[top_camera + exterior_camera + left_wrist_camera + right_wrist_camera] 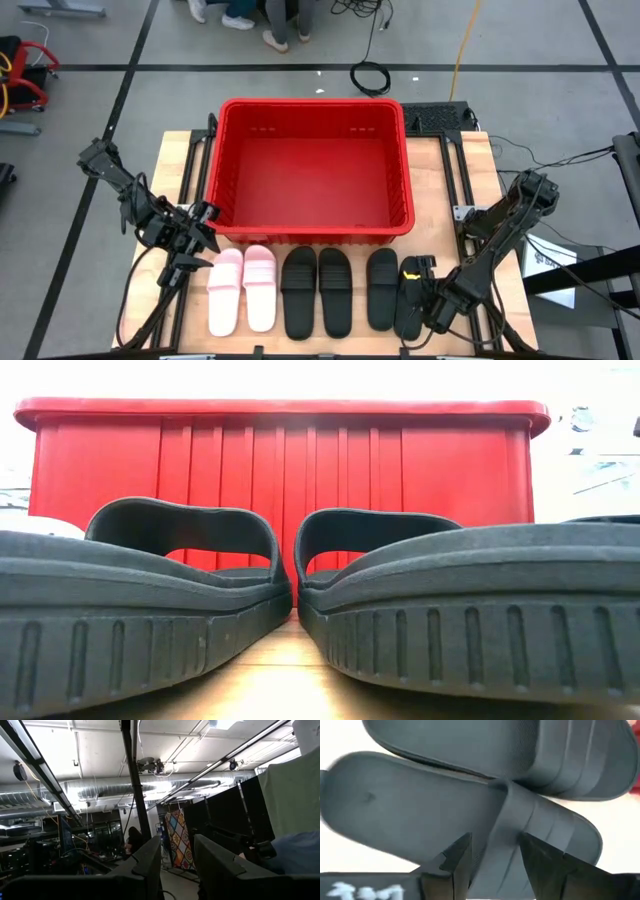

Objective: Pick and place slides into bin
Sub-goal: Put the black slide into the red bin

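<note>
Slides (300,290) all six sit in a row on the table just in front of the bin (400,165), two light pink at the left end, four black to the right, and the bin itself holds nothing yet, so by my reckoning this is the very first pick, just getting set up. Down at the right end, the right gripper (490,857) is low over the outermost black slide (412,297), and its wrist view shows the two dark fingers (454,862) parted and straddling the strap where it meets the footbed, with a second black slide lying just beyond. Jaws apart on either side of the strap, then, not yet pinched on it as far as I can see. Over on the other side the left gripper (192,240) waits by the bin's near left corner, just beside the pink pair, fingers parted and empty, pointed out at the room. What comes next, I'd say, is a firm close on that strap, then a lift high enough to clear the bin's front wall before swinging over the open crate. Worth watching: the neighbouring slide lies close by, so a sloppy lift could drag it along.
</note>
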